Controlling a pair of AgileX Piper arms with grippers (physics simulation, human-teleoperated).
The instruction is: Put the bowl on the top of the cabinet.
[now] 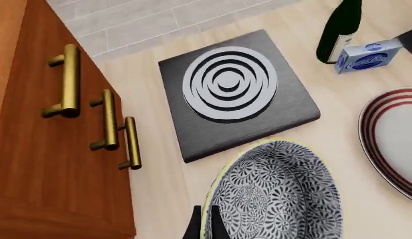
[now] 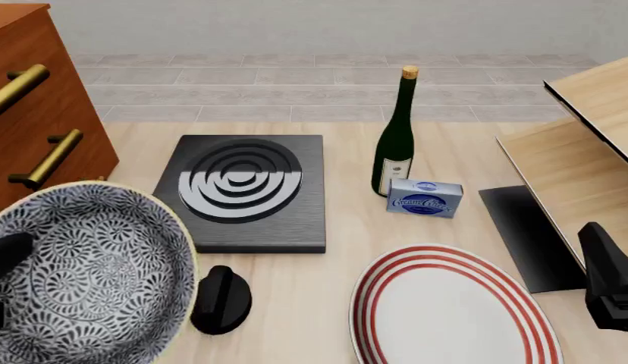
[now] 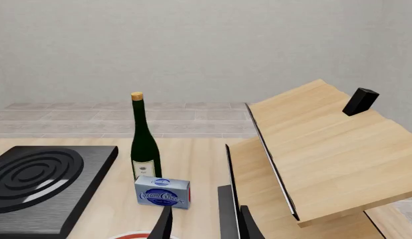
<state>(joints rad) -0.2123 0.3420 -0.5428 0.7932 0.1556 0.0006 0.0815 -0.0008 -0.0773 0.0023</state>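
The bowl (image 2: 86, 277), grey-and-white floral with a pale rim, hangs tilted in the air at the front left, close to the front camera. My left gripper (image 1: 204, 225) is shut on the bowl's (image 1: 275, 196) rim, and in the front view only a dark part of it (image 2: 4, 259) shows at the left edge. The reddish-brown cabinet (image 2: 31, 106) with brass bar handles (image 1: 68, 82) stands at the far left, and its top edge shows above the bowl. My right gripper (image 3: 202, 226) is open and holds nothing, low at the right beside the shelf unit (image 2: 607, 292).
A black hot plate (image 2: 248, 189) with silver rings lies mid-table. Beside it stand a dark wine bottle (image 2: 395, 140) and a blue cream cheese box (image 2: 425, 197). A white red-ringed plate (image 2: 450, 311) lies at the front. A pale wood shelf unit (image 2: 577, 163) stands right. A small black object (image 2: 221, 299) lies beside the bowl.
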